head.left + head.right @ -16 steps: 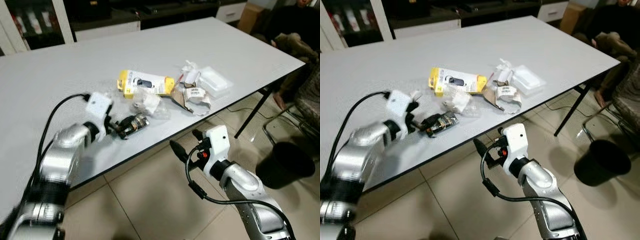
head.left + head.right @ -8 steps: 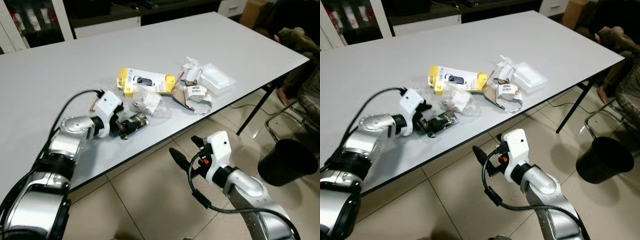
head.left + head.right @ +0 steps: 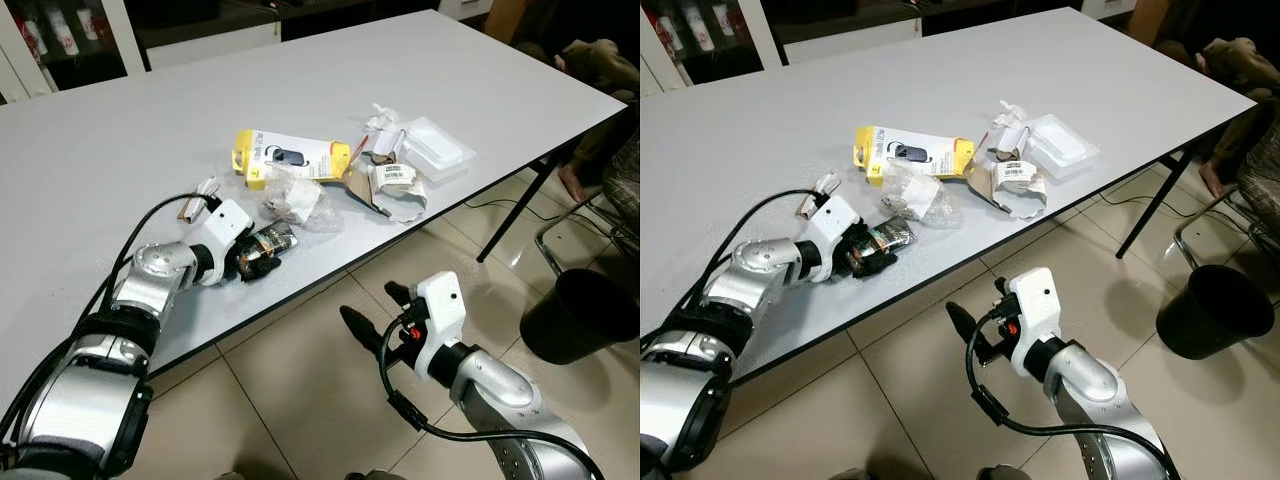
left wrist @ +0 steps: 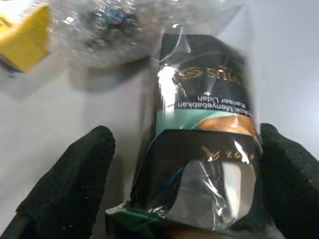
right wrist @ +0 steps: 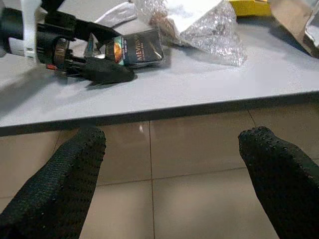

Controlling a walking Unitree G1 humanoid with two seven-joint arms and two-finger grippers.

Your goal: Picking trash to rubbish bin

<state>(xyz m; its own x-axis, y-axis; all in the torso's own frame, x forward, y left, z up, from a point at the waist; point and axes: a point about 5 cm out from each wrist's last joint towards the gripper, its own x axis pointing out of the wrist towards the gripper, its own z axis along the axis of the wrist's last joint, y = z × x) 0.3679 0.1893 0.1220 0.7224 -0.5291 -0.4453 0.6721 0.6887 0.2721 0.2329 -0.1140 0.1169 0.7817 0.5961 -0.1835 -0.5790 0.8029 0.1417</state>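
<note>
A dark cigarette pack in clear wrap (image 3: 268, 243) lies near the table's front edge. My left gripper (image 3: 247, 262) is open with one finger on each side of the pack. The left wrist view shows the pack (image 4: 204, 144) between the black fingers (image 4: 70, 189), with a strip of table visible beside one finger. More trash lies behind it: a yellow package (image 3: 290, 157), crumpled clear plastic (image 3: 292, 200), torn brown cardboard with a label (image 3: 392, 186) and a clear plastic box (image 3: 437, 152). My right gripper (image 3: 378, 310) hangs open over the floor below the table edge. The black rubbish bin (image 3: 580, 315) stands on the floor at the right.
The grey table (image 3: 120, 130) runs from left to far right, with a black leg (image 3: 510, 215) by the bin. A seated person (image 3: 600, 60) and a chair frame (image 3: 570, 225) are at the right. Beige floor tiles (image 3: 290, 400) lie in front of the table.
My left arm has sunk lower onto the table, its fingers coming down around the pack. The right arm has dropped a little. The view has shifted slightly.
</note>
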